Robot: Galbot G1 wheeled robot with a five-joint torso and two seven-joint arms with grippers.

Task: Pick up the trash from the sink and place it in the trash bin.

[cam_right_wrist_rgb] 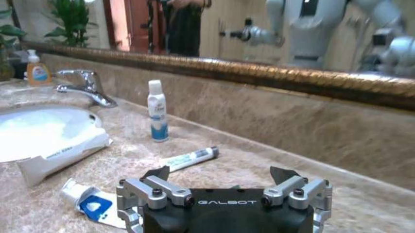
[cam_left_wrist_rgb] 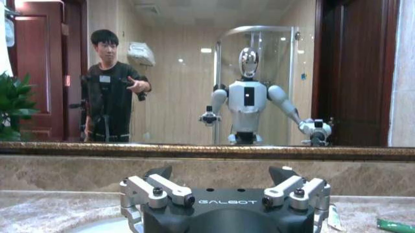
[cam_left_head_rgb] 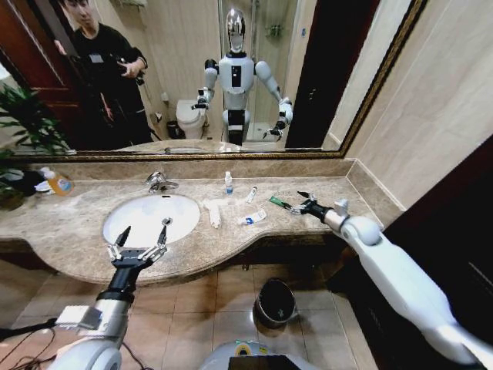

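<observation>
The left hand (cam_left_head_rgb: 143,233) hangs over the front rim of the sink (cam_left_head_rgb: 123,223), fingers spread wide, nothing between them. The right hand (cam_left_head_rgb: 295,202) reaches across the table (cam_left_head_rgb: 69,223) from the right side, fingers apart, and its tips sit right at the green tube (cam_left_head_rgb: 278,202) (whether they touch it, I cannot tell).

The trash lies on the marble to the right of the basin. The tissue (cam_left_head_rgb: 213,212), long and crumpled, rests just beside the sink's right edge. The packet (cam_left_head_rgb: 252,219), white and blue, lies a little further right, nearer the front. The white tube (cam_left_head_rgb: 252,194) lies behind it, toward the wall, near a small white bottle (cam_left_head_rgb: 228,183) standing upright with a white cap.

From the right wrist, the packet (cam_right_wrist_rgb: 94,206) shows just beside the hand (cam_right_wrist_rgb: 220,177), the tissue (cam_right_wrist_rgb: 61,155) lies along the basin's edge, and the white tube (cam_right_wrist_rgb: 189,158) rests between the hand and the bottle (cam_right_wrist_rgb: 157,111).

The faucet (cam_left_head_rgb: 159,182) stands behind the basin, and an orange soap bottle (cam_left_head_rgb: 56,182) sits far left by a plant (cam_left_head_rgb: 23,127).

The bin (cam_left_head_rgb: 276,302) stands on the floor under the table's front edge, well below the trash, black with a shiny rim. From the left wrist, the green tube (cam_left_wrist_rgb: 395,225) peeks in at the edge, beside the spread left hand (cam_left_wrist_rgb: 220,177).
</observation>
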